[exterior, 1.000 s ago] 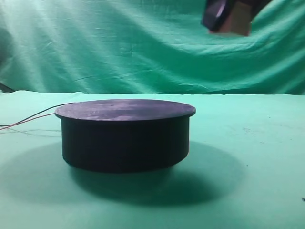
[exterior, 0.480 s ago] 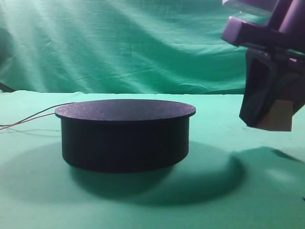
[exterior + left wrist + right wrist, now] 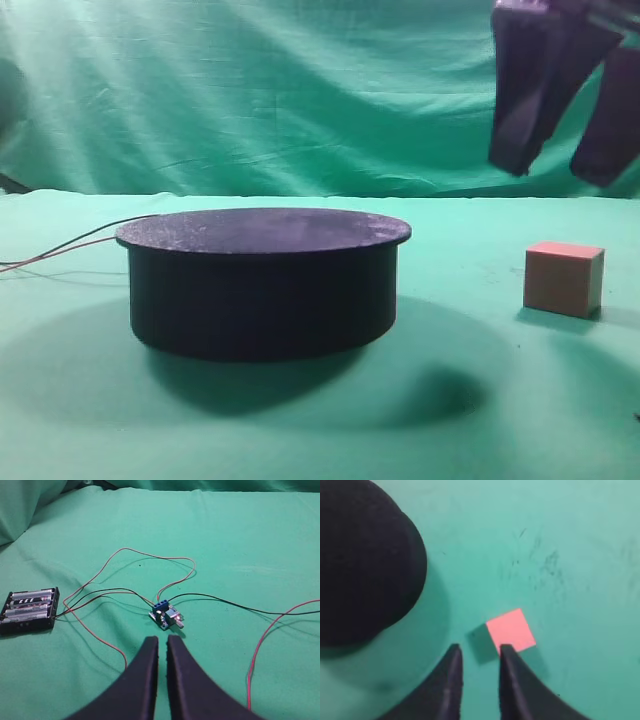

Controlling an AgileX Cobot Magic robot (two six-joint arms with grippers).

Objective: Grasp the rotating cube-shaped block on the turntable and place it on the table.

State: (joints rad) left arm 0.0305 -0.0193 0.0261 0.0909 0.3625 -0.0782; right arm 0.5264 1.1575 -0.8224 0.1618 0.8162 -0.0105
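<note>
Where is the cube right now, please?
In the exterior high view the cube sits on the table, right of the turntable and apart from it, below the raised right gripper.

The salmon-pink cube-shaped block (image 3: 564,279) sits flat and upright on the green cloth tabletop (image 3: 470,430), toward its right edge. It is well apart from the squat black turntable (image 3: 262,282), whose matte top disc is bare, with thin wires trailing left.
</note>
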